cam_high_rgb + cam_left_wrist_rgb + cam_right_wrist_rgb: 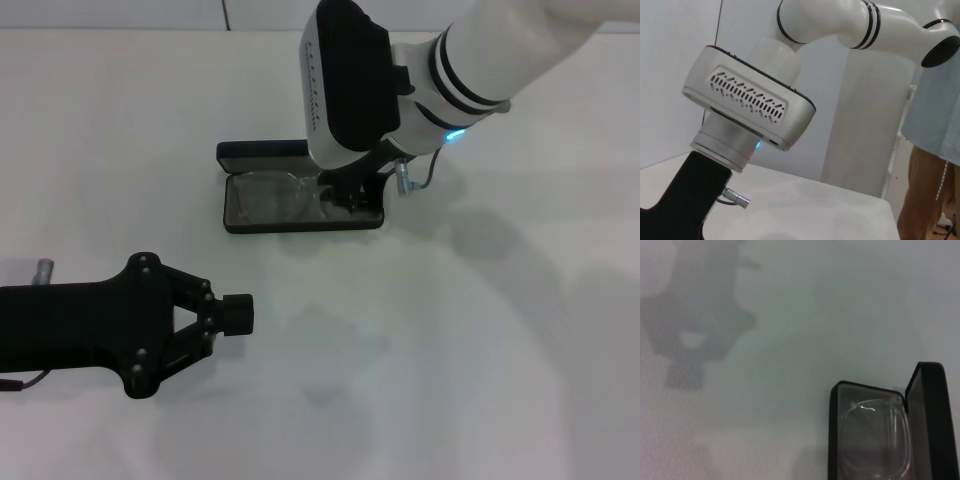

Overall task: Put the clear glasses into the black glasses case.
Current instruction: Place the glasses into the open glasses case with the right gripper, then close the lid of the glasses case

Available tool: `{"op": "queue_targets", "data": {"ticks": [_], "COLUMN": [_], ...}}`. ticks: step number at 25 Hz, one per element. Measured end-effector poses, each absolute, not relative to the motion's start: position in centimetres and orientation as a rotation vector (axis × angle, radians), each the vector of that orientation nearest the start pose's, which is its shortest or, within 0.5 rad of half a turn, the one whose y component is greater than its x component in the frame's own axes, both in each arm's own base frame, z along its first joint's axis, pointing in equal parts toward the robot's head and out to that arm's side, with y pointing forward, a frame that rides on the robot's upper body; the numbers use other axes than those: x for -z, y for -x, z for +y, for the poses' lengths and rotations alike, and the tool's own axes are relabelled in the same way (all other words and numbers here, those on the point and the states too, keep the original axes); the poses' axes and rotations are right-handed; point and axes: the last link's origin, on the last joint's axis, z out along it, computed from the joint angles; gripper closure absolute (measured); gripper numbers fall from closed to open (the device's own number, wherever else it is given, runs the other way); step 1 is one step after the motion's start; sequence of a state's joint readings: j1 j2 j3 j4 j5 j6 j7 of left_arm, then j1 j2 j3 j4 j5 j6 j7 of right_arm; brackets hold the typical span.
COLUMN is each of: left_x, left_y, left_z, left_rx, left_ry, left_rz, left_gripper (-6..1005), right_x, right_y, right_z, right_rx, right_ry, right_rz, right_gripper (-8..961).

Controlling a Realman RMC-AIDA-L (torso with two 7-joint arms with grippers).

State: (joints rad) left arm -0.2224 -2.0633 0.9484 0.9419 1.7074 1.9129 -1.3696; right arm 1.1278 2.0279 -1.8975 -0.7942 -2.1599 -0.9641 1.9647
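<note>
- The white table point(480, 380) filled the head view, bare and matte, crossed by soft shadows of the arms; behind it the left wrist view showed a pale wall and, at one edge, a person in a light blue top.
- The right gripper point(352, 196) hung low over the right end of the black glasses case point(300, 222), which lay open with its lid standing up on the far side. Whether its fingers were spread or closed could not be told, as the wrist body hid them.
- The left gripper point(238, 314) lay parked near the table's left front, well apart from the case, its fingers closed on nothing.
- The clear glasses point(879, 437) lay inside the case's tray, so the placing step looked all but done.
- Next, in my judgement, the right arm needed to lift straight up without dragging the frame out.
</note>
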Motion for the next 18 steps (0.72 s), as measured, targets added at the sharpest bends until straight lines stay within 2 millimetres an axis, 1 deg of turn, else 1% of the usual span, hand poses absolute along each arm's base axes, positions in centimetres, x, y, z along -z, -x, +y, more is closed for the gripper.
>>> {"op": "queue_targets", "data": {"ticks": [2,6,10,11,12,14,18], "left_x": [-3.3,-3.3,-3.8,-4.0,-4.1,-4.6,-5.2], "left_y": [25.8,25.8,26.1,26.3,26.4,26.7,26.8], "left_z": [23.8,23.8,23.8,23.8,23.8,23.7,24.0], "left_rx": [0.965,0.968,0.981,0.989,0.995,1.013,1.045], "left_ry": [2.898,2.896,2.856,2.829,2.813,2.764,2.698], "left_rz": [-0.39,-0.387,-0.399,-0.409,-0.415,-0.429,-0.428], "left_gripper": [944,944,944,944,944,944,944], "right_x": [11.4,11.4,11.2,11.0,10.3,9.7,8.4], "right_y": [-5.7,-5.6,-6.2,-6.5,-7.1,-7.7,-9.8], "right_z": [40.6,40.2,39.5,39.3,38.8,38.3,36.8], "right_rx": [0.461,0.43,0.381,0.359,0.278,0.22,0.107], "right_ry": [2.847,2.852,2.86,2.86,2.854,2.846,2.819], "right_rz": [-0.463,-0.463,-0.448,-0.437,-0.394,-0.359,-0.271], "right_gripper": [828,827,827,826,826,826,825]}}
